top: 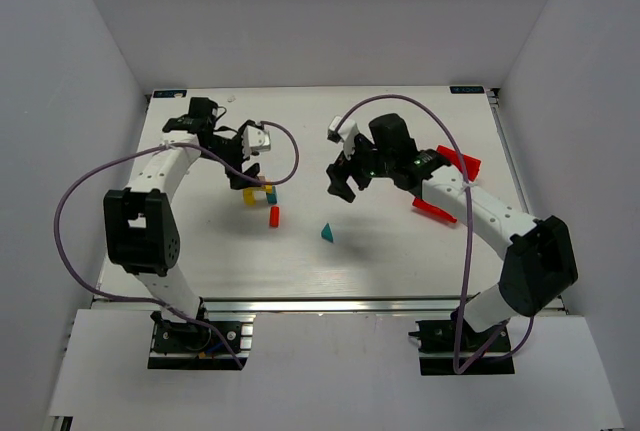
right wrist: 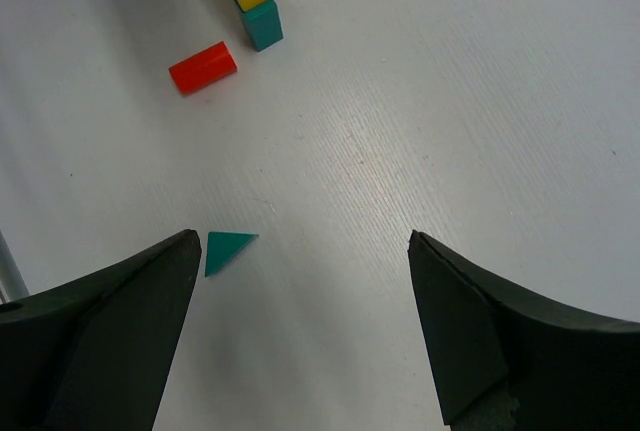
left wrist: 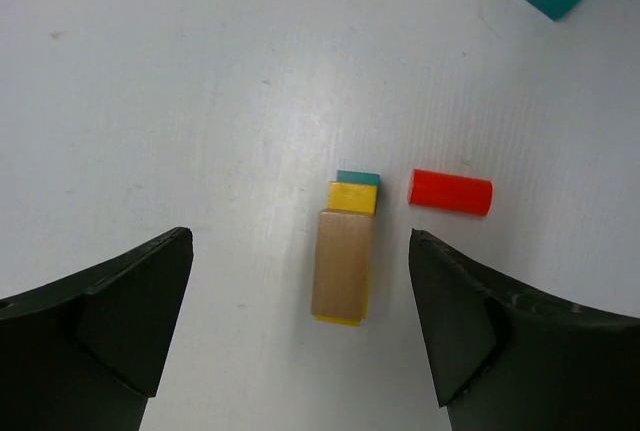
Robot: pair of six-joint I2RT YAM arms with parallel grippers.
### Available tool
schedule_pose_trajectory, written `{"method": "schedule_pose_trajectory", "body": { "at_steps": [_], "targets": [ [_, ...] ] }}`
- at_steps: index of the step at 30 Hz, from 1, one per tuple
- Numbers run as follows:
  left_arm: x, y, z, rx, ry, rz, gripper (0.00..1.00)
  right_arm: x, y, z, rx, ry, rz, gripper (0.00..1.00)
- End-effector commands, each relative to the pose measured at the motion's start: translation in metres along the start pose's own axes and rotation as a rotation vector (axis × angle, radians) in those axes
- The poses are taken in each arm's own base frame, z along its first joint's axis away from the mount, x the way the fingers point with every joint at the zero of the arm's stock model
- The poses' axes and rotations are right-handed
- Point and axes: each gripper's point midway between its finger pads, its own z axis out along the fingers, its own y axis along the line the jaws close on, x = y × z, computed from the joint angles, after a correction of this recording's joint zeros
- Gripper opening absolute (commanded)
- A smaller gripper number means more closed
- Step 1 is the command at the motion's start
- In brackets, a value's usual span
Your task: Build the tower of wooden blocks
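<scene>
We see left claw (left wrist: 300,241) open over tan cube (left wrist: 341,265) atop yellow arch (left wrist: 352,197), right claw (right wrist: 300,241) open, teal triangle (right wrist: 226,249) between it and near edge of bench (top: 400,261).

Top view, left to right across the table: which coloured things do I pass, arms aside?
yellow arch → red block → teal triangle → red bin

Left wrist: tan block (left wrist: 342,263) covers most of the yellow arch (left wrist: 352,197), teal cube (left wrist: 358,178) shows only a sliver behind it; right wrist crops the tan block at the top edge; top view: right arm (top: 480,206) hides the middle of the red bin (top: 462,163).
</scene>
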Motion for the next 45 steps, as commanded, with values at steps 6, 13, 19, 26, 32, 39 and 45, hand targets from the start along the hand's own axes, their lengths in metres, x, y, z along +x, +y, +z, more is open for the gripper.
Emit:
{"method": "schedule_pose_trajectory", "body": {
  "at_steps": [6,13,19,26,32,39,45],
  "targets": [
    [-0.127,0.052,-0.100,-0.547,-0.307,-0.169,0.98,-0.030,-0.031,-0.036,0.293,-0.173,0.263,0.90],
    [-0.124,0.058,-0.174,-0.963,-0.513,-1.051,0.98,0.012,-0.022,-0.011,0.394,-0.102,0.510,0.89],
    [-0.022,-0.034,-0.189,-1.290,-0.323,-1.528,0.98,0.011,0.020,0.030,0.449,-0.082,0.502,0.89],
    [0.008,-0.098,-0.197,-1.377,-0.250,-1.656,0.98,0.017,0.053,0.082,0.565,-0.101,0.548,0.89],
    [0.021,-0.117,-0.190,-1.364,-0.182,-1.659,0.98,0.014,0.084,0.132,0.562,-0.095,0.532,0.89],
    [0.017,-0.122,-0.187,-1.325,-0.218,-1.635,0.98,0.023,0.092,0.170,0.573,-0.102,0.577,0.88],
    [0.022,-0.124,-0.188,-1.341,-0.199,-1.628,0.98,0.031,0.088,0.187,0.600,-0.098,0.589,0.82]
  ]
}}
